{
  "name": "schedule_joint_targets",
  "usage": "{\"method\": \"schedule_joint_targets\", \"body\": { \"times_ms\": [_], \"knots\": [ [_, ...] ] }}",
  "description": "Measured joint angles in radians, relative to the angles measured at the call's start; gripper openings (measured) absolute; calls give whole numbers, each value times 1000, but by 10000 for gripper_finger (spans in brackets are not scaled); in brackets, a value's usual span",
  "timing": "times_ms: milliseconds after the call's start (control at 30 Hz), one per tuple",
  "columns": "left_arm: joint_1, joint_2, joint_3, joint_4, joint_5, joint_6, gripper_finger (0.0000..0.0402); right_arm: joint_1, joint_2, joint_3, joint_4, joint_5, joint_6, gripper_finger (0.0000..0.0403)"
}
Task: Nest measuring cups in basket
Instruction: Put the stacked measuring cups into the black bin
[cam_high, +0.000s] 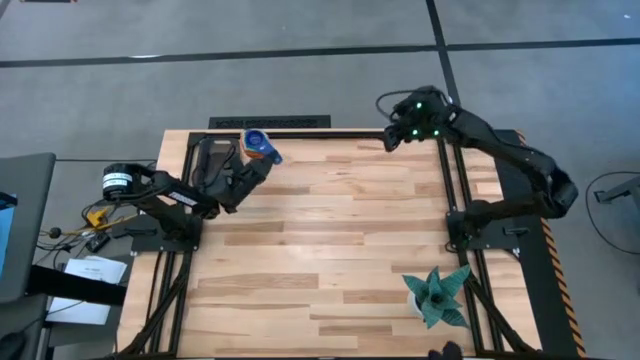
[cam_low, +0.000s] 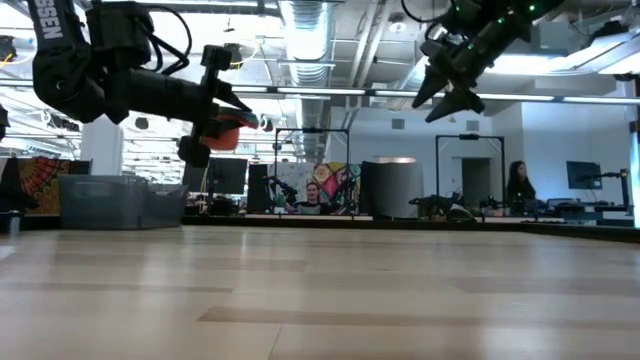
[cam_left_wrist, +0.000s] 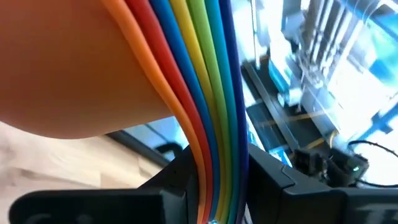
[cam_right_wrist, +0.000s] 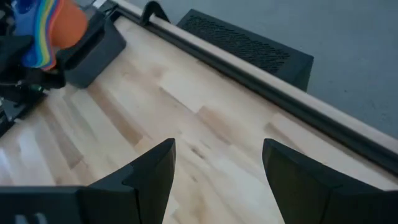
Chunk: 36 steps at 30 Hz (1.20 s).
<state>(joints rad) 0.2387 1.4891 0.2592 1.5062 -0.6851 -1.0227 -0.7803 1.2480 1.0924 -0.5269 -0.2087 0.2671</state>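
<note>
One nested stack of measuring cups (cam_high: 260, 146) is grasped by the left gripper (cam_high: 252, 160), raised beside the basket (cam_high: 209, 157); the right gripper (cam_right_wrist: 217, 168) hangs released, far right.

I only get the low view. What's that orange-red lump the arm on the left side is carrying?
Observer: A nested stack of measuring cups; the left gripper is shut on their rainbow handles.
Operator: Is there a basket anywhere?
Observer: Yes, the dark grey basket sits near the table's far edge, close by the stack.
Operator: And the other arm?
Observer: The right gripper is open and empty, over the far right corner.
</note>
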Motion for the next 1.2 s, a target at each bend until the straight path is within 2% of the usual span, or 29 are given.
{"method": "schedule_joint_targets", "body": {
  "times_ms": [267, 433, 667, 833, 1100, 1200],
  "knots": [
    [-56, 0, 1, 12, -277, 49, 82, -167, 0, 0, 6, -143, -125, 265],
    [-57, 0, 1, 8, -413, 54, 82, -227, 0, 0, 5, -211, -209, 265],
    [-49, 1, 1, -153, -611, -191, 82, -239, 0, 0, -34, -242, -327, 265],
    [-3, -1, 4, -248, -652, -366, 82, -229, 0, 0, -45, -242, -365, 265],
    [96, -1, 11, -253, -664, -495, 82, -200, 0, 0, -42, -242, -365, 265],
    [123, 0, 46, -251, -670, -484, 82, -187, 0, 0, -42, -243, -365, 265]
  ]
}}
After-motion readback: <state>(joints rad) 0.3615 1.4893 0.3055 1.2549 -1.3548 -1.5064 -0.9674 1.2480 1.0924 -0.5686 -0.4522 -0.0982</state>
